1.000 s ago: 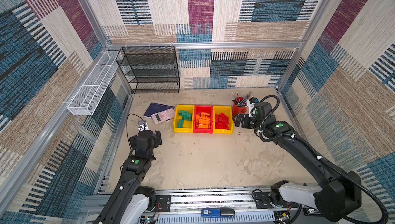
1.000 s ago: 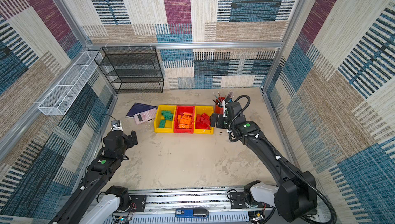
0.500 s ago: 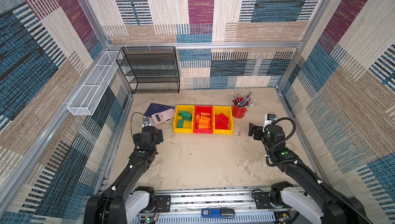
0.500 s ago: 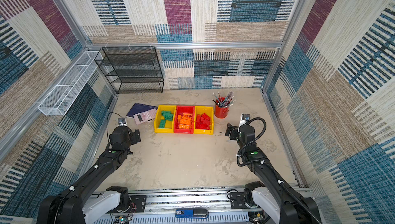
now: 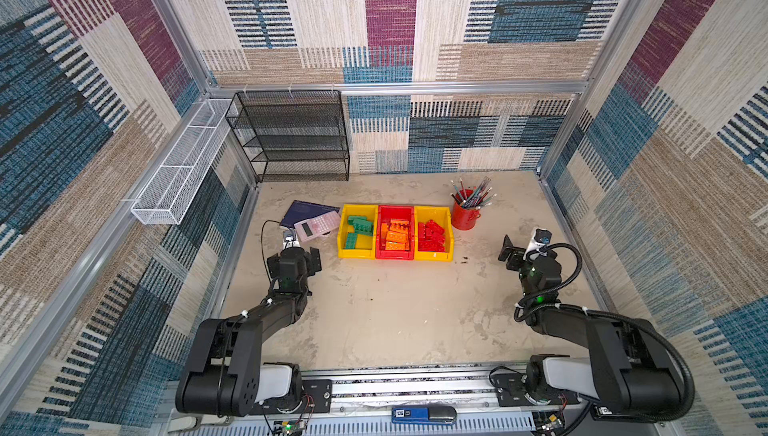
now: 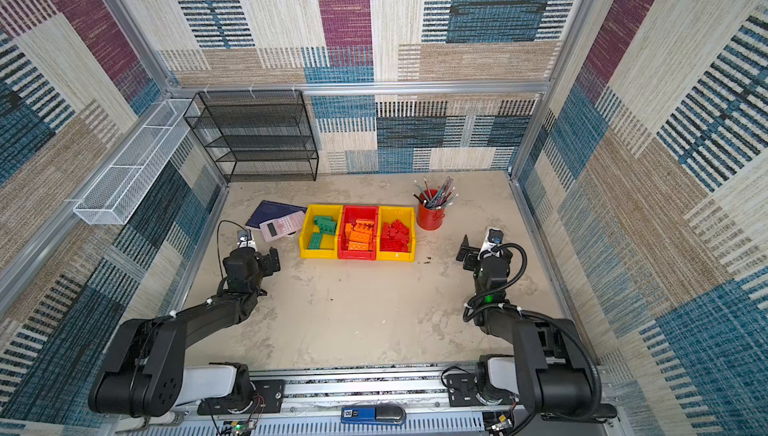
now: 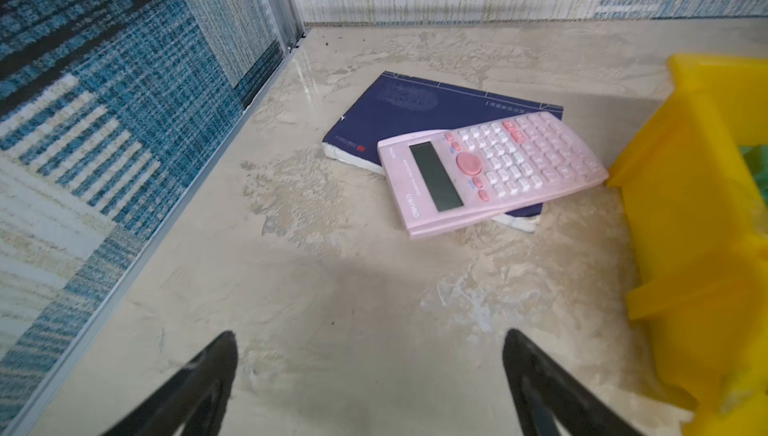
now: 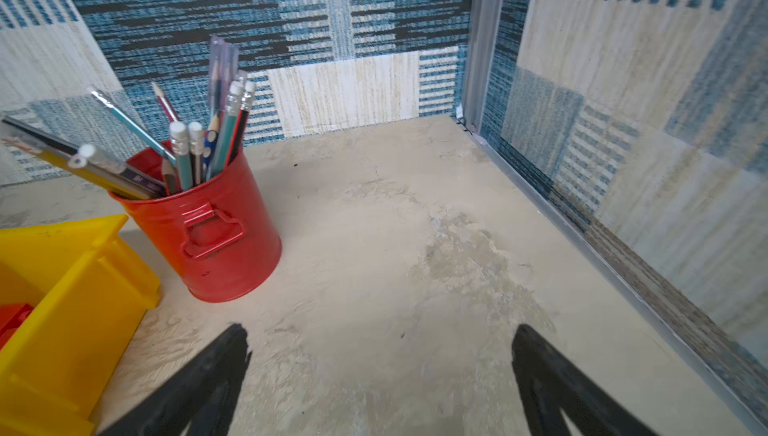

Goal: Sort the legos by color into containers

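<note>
Midway across the table (image 5: 395, 317), a row of bins sits side by side. Green bricks (image 5: 359, 226) lie in the left yellow bin (image 5: 357, 253), orange bricks (image 5: 395, 237) in the red bin (image 5: 395, 255), and red bricks (image 5: 432, 236) in the right yellow bin (image 5: 433, 256). No loose brick shows on the bare tabletop, so the sorting looks finished to me. The left gripper (image 5: 296, 253) hangs near the calculator (image 5: 318, 225), jaws spread wide, holding nothing. The right gripper (image 5: 521, 253) hangs near the pencil cup (image 5: 464, 218), equally wide and empty. Both are well apart from the bins. I'd judge the next move calls only for a last look for strays, then parking both arms.
</note>
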Robot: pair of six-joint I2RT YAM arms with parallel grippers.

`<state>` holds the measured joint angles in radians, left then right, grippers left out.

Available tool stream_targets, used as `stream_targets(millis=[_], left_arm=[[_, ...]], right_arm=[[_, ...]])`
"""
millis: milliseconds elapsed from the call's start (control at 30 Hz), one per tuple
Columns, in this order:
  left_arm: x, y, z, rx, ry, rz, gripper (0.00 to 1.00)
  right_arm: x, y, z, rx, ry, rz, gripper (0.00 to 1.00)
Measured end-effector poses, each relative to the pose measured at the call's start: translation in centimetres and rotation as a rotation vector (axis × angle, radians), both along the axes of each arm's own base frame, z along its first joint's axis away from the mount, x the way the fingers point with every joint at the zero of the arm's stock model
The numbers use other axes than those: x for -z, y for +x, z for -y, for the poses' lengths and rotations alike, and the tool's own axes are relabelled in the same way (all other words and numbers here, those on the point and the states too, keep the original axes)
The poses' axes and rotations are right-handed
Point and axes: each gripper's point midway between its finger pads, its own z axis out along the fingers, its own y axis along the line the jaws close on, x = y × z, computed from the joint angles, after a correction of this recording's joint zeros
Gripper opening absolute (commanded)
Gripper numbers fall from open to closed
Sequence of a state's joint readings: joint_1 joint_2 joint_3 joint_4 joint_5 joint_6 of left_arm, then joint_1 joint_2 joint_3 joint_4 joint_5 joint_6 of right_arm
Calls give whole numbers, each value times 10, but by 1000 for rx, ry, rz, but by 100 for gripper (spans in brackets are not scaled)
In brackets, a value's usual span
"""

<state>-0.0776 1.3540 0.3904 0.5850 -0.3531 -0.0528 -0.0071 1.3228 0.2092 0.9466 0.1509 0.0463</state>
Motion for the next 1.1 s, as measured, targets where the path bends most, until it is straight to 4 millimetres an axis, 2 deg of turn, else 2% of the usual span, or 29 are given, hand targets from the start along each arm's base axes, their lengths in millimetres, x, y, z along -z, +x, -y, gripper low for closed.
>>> stream_targets(millis=[100,200,333,433,600,1100], left_arm=[[6,11,4,32,4,25,99],[25,15,5,51,-1,-4,99],[12,28,1,69,-27,44,99],[8,32,-1,91,-50,51,99],[11,33,6,133,-72,43,99],[11,33,6,135,-73,43,99]], right_arm=[[5,9,-4,-42,-2,13,100],[18,15,-11,-96,-8,-2,100],[10,16,-25,-176,-20,46,100],[4,17,-27,-191,-25,75,100],[-1,17,-30,-210,-25,95,100],[-2,15,-31,-216,-30,107,99]])
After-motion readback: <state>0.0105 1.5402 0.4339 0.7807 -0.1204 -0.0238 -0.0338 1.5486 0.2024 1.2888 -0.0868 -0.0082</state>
